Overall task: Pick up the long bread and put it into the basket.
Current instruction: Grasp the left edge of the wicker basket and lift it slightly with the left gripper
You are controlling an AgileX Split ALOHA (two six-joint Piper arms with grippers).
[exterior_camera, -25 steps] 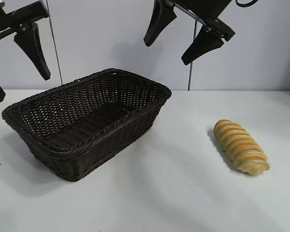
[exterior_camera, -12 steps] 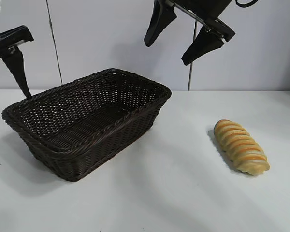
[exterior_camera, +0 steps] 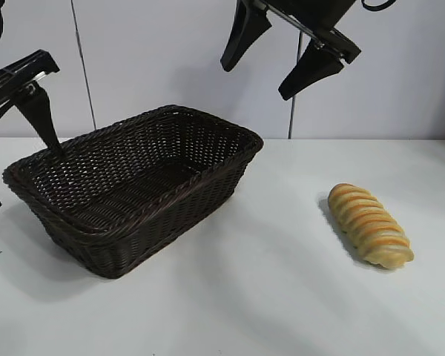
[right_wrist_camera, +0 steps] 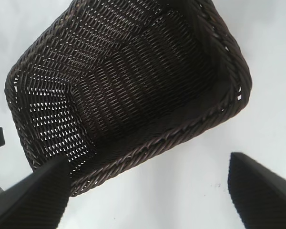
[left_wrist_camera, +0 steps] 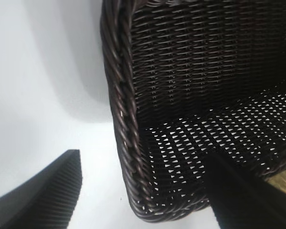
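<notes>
At 4 o'clock on the white table [exterior_camera: 282, 297], long golden-yellow loaf with orange-brown ridged stripes [exterior_camera: 369, 225] lies flat, long axis running 11 to 5 o'clock, far end toward the wall, well apart from the large rectangular dark brown woven wicker basket [exterior_camera: 170, 200] at 9 o'clock. Nothing in basket. Left gripper [exterior_camera: 18, 167] at basket's 9 o'clock corner, fingers apart, one finger [exterior_camera: 41, 119] over the rim, holding nothing. Right gripper [exterior_camera: 271, 48] high at 12 o'clock, jaws wide apart, holding nothing.
</notes>
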